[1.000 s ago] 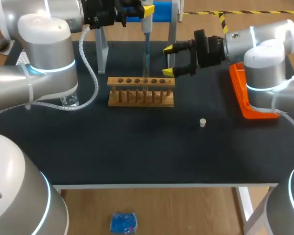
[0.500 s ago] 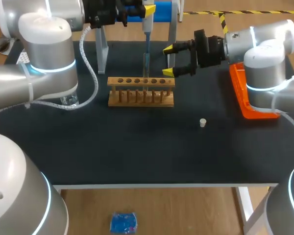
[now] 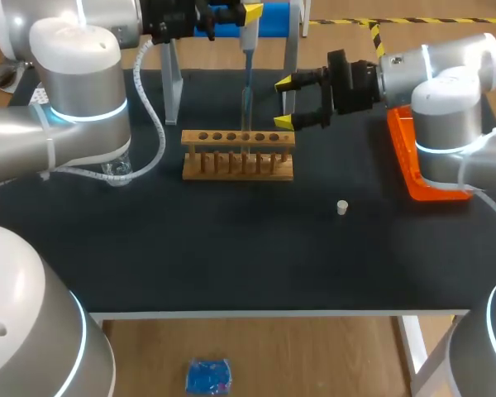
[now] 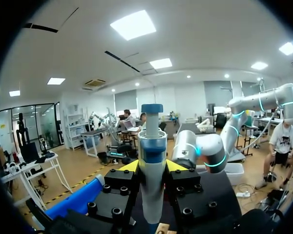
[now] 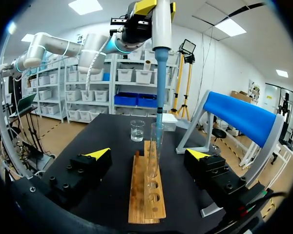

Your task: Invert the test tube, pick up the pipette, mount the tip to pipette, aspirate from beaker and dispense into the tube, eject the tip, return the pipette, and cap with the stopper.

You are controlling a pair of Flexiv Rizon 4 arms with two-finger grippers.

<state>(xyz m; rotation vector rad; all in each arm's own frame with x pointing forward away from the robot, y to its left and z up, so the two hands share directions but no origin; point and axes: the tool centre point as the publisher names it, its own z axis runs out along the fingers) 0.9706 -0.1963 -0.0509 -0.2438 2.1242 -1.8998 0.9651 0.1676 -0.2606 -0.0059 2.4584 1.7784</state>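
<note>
Two left gripper [image 4: 153, 166] fingers are clamping the pipette [image 4: 152, 146] upright, tip [image 5: 157, 127] dipping into the racked test tube [image 5: 155, 148]; right gripper [image 3: 284, 102] is hovering spread open beside the rack [image 3: 238, 157].

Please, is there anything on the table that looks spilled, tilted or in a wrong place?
Nothing stands out. The test tube stands upright in the wooden rack, the left gripper holds the pipette straight over it, and no liquid shows on the table. The stopper sits alone, apart from the rack.
</note>
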